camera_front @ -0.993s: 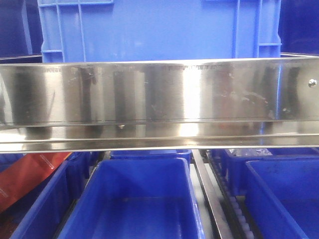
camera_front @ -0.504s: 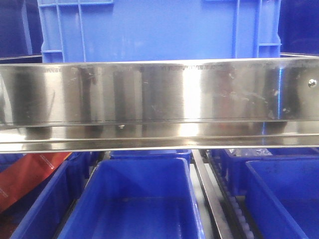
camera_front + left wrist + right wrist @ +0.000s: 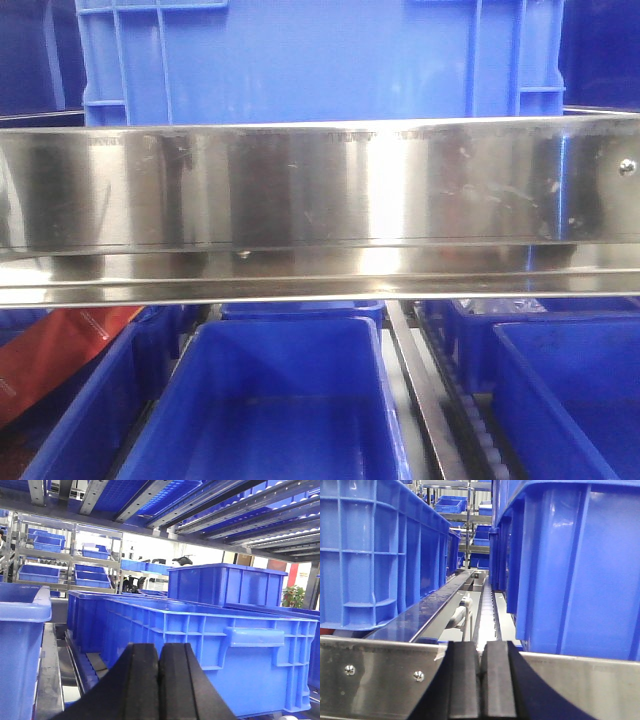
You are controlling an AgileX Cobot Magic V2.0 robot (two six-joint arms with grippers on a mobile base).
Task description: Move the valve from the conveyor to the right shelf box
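Observation:
No valve and no conveyor show in any view. My left gripper [image 3: 159,652] is shut and empty, its black fingers pressed together, pointing at a long blue shelf box [image 3: 210,645] inside the rack. My right gripper [image 3: 481,652] is shut and empty, just in front of a steel shelf rail [image 3: 380,675], aimed down a roller lane between two blue boxes [image 3: 375,550]. In the front view neither gripper shows; open blue boxes [image 3: 265,410] lie below a steel rail [image 3: 320,195].
A large blue crate [image 3: 320,60] stands on the upper shelf. A red packet [image 3: 60,360] lies in the lower left box. Roller tracks [image 3: 485,610] run between boxes. More racks with blue bins [image 3: 45,570] stand in the background.

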